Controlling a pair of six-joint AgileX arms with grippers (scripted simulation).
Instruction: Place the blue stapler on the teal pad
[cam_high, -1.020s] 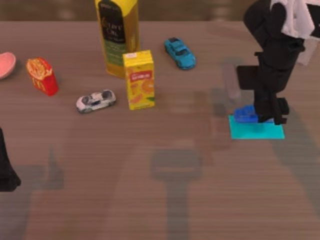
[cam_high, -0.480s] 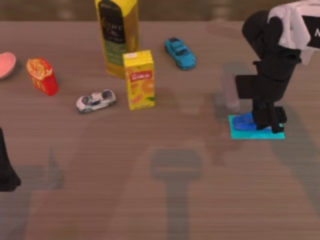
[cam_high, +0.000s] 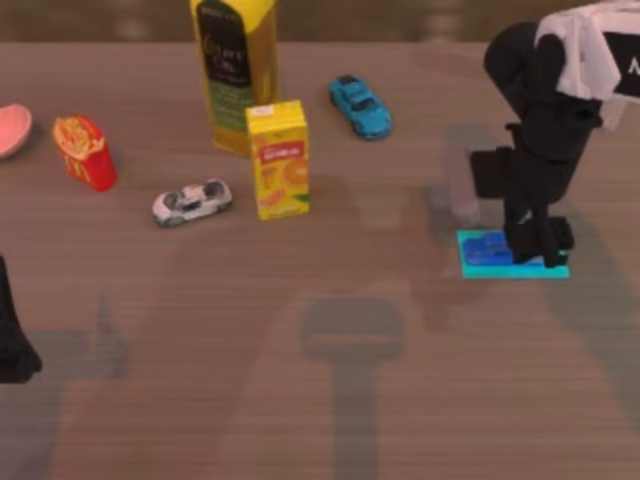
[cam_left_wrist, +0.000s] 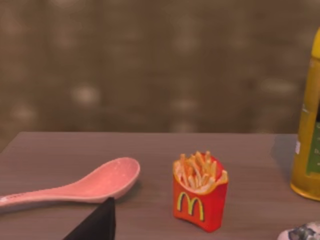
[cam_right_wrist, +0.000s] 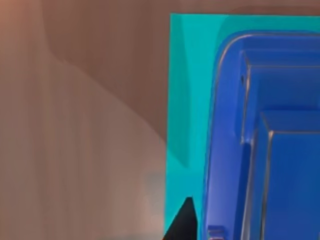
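Observation:
The blue stapler (cam_high: 487, 247) lies on the left part of the teal pad (cam_high: 556, 270) at the table's right side. My right gripper (cam_high: 531, 244) stands straight over the stapler's right end, opened to let go of it. In the right wrist view the blue stapler (cam_right_wrist: 270, 125) fills the right part of the frame, on the teal pad (cam_right_wrist: 186, 100), and one dark fingertip (cam_right_wrist: 184, 220) sits close to its side. The other finger is hidden. My left gripper (cam_high: 10, 345) is parked at the left edge, open and holding nothing.
A tall yellow bottle (cam_high: 234, 70) and a yellow juice carton (cam_high: 279, 160) stand at the back middle. A teal toy car (cam_high: 360, 106) lies to the right of them, and a silver toy car (cam_high: 191, 201), a red fries box (cam_high: 84, 151) and a pink spoon (cam_high: 12, 128) lie to the left.
The right gripper has come down with the stapler, from just above the pad's back edge onto the pad. The left arm has not moved.

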